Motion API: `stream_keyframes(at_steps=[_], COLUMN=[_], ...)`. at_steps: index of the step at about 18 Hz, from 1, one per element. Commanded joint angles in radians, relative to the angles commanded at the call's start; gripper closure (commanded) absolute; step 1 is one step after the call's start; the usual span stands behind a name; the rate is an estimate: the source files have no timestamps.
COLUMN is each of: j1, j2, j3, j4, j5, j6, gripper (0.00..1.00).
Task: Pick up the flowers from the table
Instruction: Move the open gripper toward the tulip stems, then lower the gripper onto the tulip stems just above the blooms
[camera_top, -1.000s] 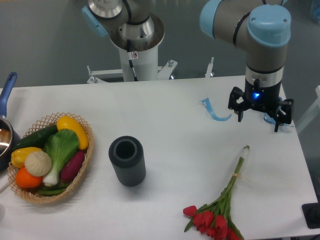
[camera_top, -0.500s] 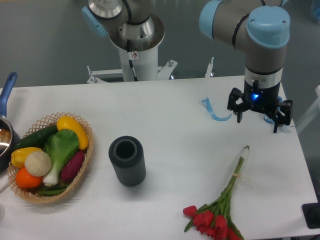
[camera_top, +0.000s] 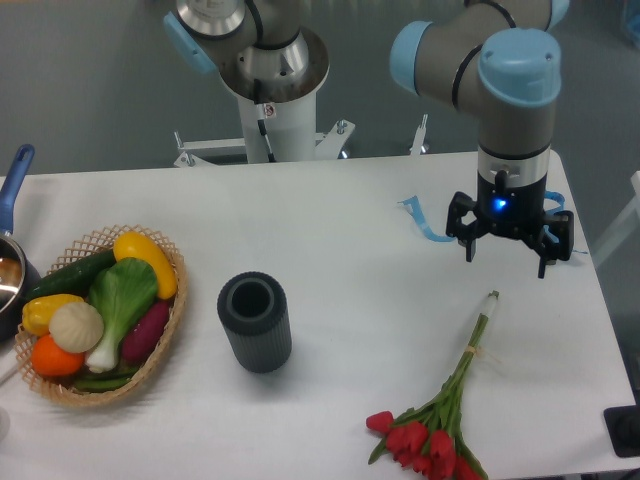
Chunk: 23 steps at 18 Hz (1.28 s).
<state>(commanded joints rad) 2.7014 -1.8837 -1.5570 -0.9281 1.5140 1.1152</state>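
Arm w/ blue joint caps reaches over far-right part of white bench. Gripper hangs above bench surface, pointing down, blue light lit on wrist. Jaws stand wide apart, nothing between them.

Flowers lie flat on bench, front-right, near front edge. Red tulip heads bunched at bottom, partly cut off by frame edge; green stems run up and to the right, pale stem end nearest the gripper. Tie visible around stems approx. mid-length. Gripper is above and slightly right of stem end, apart from it, no contact.

Strip of blue tape on bench just left of gripper, curled. More blue tape behind gripper, mostly hidden.

Dark ribbed cylinder stands upright centre-left, open top, well apart from flowers.

Wicker basket at left w/ produce: yellow squash, green leafy veg, orange, pale round item, purple piece, dark green cucumber-like piece. Pot w/ blue handle at left edge, only partly in view.

Second robot base behind bench, centre-back.
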Motion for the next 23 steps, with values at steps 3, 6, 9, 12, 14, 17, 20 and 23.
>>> stream_keyframes(at_steps=[3, 6, 9, 12, 14, 17, 20, 23], j1=[-0.006, -0.035, -0.051, -0.057, -0.074, -0.080, -0.095, -0.100], j2=[-0.017, -0.049, -0.080, -0.109, -0.133, -0.172, -0.210, -0.250], j3=[-0.002, -0.002, 0.005, 0.012, 0.020, 0.035, 0.043, 0.061], j4=[0.000, 0.000, 0.008, 0.035, 0.049, 0.061, 0.104, 0.112], j5=[-0.002, 0.000, 0.000, 0.002, 0.002, -0.002, -0.021, -0.023], j6=[-0.017, -0.061, -0.106, -0.172, -0.201, -0.199, -0.199, -0.198], gripper=[0.00, 0.00, 0.00, 0.00, 0.00, 0.00, 0.00, 0.00])
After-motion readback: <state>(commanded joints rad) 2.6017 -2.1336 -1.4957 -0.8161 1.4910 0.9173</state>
